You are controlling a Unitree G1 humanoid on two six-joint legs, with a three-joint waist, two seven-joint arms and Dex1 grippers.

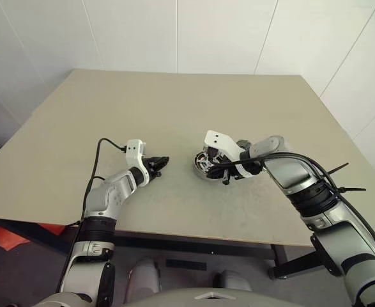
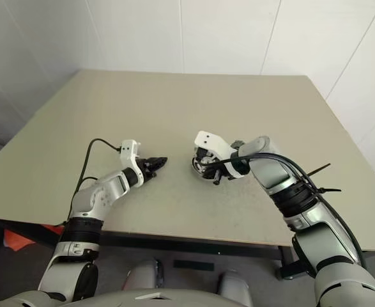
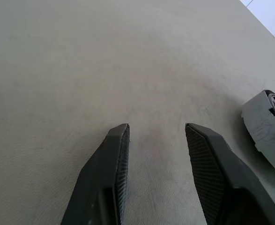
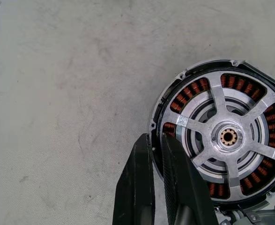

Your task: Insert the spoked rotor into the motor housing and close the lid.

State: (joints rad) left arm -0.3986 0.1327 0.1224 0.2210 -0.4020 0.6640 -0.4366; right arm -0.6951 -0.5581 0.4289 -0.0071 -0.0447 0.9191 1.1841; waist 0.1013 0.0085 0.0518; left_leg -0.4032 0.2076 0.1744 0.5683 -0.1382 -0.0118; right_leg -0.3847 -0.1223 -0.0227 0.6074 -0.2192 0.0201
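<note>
— Where is the rotor (image 4: 227,137) seen?
— It is seated flat inside the housing (image 4: 161,108), its spokes laid over the ring of copper windings, which show between them. The housing is stood on the table (image 1: 174,109), toward the robot's right of the middle.

— And the right gripper (image 4: 156,145)?
— Its jaws are pinched almost together, a thin slit being left between them. They are placed astride the housing's rim: one finger is set just outside the wall, the other just inside, over the rotor's dark outer edge. Whether the rim is actually clamped cannot be told. From the head views the gripper is seen angled down onto the housing from the right.

— What of the left gripper (image 3: 156,140)?
— Its jaws are held partly apart, with nothing between them but bare table. It is kept low over the surface, pointed toward the housing and well apart from it.

— Is the lid seen?
— It cannot be made out.
</note>
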